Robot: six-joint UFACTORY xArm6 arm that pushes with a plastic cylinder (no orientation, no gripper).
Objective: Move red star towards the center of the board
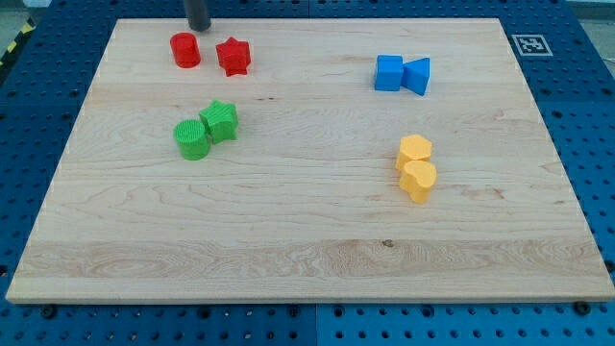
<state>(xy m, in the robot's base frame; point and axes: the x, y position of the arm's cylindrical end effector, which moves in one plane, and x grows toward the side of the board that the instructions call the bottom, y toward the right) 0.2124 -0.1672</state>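
- The green blocks (206, 130) sit left of the middle, out of the way.
- The red star (233, 57) waits up top, beside the red cylinder (185, 50).
- My tip (199, 29) holds nothing; it could bump the cylinder instead.

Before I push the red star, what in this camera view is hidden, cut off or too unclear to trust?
- Rod: cut off by the view's top edge; only its lower end, my tip, shows, above and between the red cylinder and red star.
- Tip contact with the board: cannot tell from this one angle.
- Lower yellow block: shape unclear, and it partly hides the upper yellow block.
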